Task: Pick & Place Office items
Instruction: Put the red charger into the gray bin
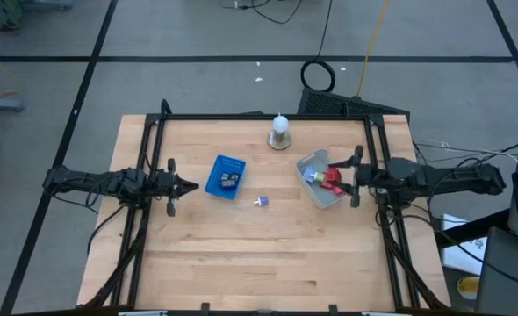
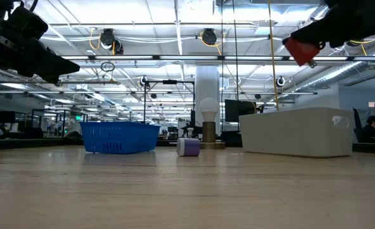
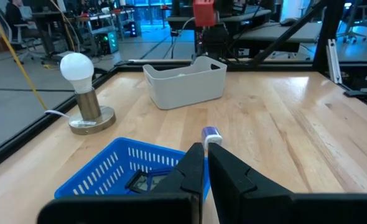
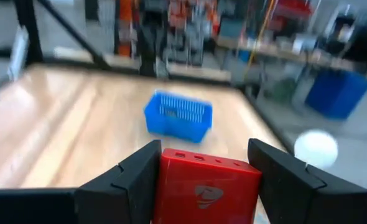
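We are holding a red block (image 4: 208,186) between our right jaws, the two dark fingers (image 4: 124,180) pressing on its two sides. In the high view our right gripper (image 1: 340,178) is hanging over the clear grey tray (image 1: 310,163), and the red block is showing above the tray's contents. From table height the block (image 2: 300,49) is sitting high in the air, well above the tray (image 2: 299,131).

Our left gripper (image 1: 189,185) is waiting just beside the blue mesh basket (image 1: 215,180), on the side away from the tray. Its jaws are closed on nothing, the two fingers (image 3: 193,171) lying almost together and pointing over the basket's rim (image 3: 102,168).

Inside the basket we are seeing a couple of dark pieces (image 1: 231,181); what they are exactly we cannot tell. In the tray, under the red block, blue and green bits (image 1: 312,175) are lying, too small to make out.

One small purple-white piece (image 1: 261,202) is lying alone on the wooden surface (image 1: 268,254), between basket and tray and apart from both. The low view is showing it (image 2: 188,147) on its side, in front of the white light bulb of a small lamp on its round base.

That lamp (image 1: 280,125) is standing near the far edge of the surface, beyond the tray and the basket.
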Controlling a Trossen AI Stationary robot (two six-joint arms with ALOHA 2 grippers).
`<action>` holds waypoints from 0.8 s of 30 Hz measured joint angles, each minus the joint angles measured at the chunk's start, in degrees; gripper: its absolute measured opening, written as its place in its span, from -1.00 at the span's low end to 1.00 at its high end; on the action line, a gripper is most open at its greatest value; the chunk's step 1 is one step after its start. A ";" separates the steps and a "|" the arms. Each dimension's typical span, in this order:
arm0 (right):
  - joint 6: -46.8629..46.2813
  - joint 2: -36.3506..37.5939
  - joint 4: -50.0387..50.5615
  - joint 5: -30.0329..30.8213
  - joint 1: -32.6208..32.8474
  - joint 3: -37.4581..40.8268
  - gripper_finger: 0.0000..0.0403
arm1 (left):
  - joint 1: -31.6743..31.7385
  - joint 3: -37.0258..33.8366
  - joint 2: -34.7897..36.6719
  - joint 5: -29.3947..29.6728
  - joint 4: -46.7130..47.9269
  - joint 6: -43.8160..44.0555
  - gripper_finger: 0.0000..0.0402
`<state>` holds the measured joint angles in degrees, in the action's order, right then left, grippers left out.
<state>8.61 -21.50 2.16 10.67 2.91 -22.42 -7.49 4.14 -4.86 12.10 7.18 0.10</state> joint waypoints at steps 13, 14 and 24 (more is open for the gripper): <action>-2.11 -31.08 13.79 2.71 -5.50 -10.77 0.06 | 0.01 0.00 -0.01 -0.36 0.53 0.42 -0.87; -2.46 -32.38 14.02 2.69 -5.50 -10.75 0.06 | 0.00 0.00 -0.02 -0.39 0.65 0.42 -0.87; -4.49 -40.26 16.15 2.87 -5.48 -10.75 0.06 | 0.00 0.02 -0.02 -0.49 0.70 0.42 -0.87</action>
<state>4.12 -61.76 18.31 13.54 -2.57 -33.17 -7.49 4.16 -4.89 11.61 7.88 0.51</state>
